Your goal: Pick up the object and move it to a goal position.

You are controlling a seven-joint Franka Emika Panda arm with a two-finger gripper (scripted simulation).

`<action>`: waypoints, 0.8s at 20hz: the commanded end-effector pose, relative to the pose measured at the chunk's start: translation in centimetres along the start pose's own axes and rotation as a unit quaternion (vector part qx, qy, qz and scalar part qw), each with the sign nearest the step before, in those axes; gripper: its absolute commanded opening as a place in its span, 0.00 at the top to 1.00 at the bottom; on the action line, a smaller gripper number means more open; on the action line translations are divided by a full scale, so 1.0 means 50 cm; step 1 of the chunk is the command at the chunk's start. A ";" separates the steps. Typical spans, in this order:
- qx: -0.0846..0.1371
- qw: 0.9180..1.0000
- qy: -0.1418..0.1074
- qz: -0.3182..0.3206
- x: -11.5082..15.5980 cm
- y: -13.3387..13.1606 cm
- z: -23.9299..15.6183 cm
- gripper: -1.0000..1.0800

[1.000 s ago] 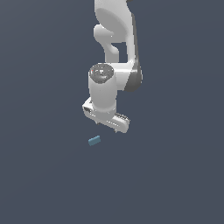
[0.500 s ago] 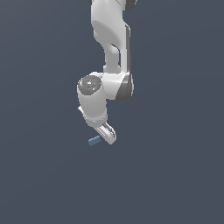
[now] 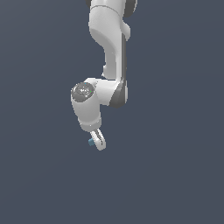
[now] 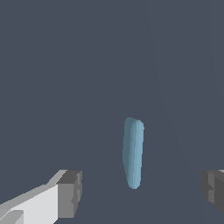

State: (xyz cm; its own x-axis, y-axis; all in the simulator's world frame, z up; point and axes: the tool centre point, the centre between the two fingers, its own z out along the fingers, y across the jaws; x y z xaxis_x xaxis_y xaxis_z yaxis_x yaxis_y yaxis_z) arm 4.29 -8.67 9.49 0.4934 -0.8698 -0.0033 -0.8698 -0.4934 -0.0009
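Note:
The object is a tiny teal-blue elongated block (image 3: 90, 142) lying on the dark grey floor. In the exterior view only its end shows, just at the exterior view's left of my white gripper (image 3: 99, 144), which hangs low over it. In the wrist view the block (image 4: 133, 152) lies lengthwise between my two grey fingertips (image 4: 70, 192), nearer the middle, touching neither. My gripper (image 4: 142, 192) is open and empty.
The floor is a plain dark grey surface (image 3: 175, 175). My white arm (image 3: 109, 52) rises from the gripper toward the top of the exterior view.
My arm has swung toward the exterior view's left and lowered. The gripper has turned and come down over the block, which has not moved.

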 end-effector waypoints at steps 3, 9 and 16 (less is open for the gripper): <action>0.000 1.000 0.001 0.027 0.011 0.003 0.009 0.04; -0.001 1.000 0.001 0.031 0.013 0.004 0.011 0.04; 0.000 0.999 0.002 0.033 0.013 0.006 0.062 0.04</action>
State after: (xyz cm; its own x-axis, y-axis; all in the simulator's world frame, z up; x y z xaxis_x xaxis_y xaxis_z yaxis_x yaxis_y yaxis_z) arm 4.45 -9.37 7.23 0.4363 -0.8998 0.0004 -0.8998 -0.4363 -0.0011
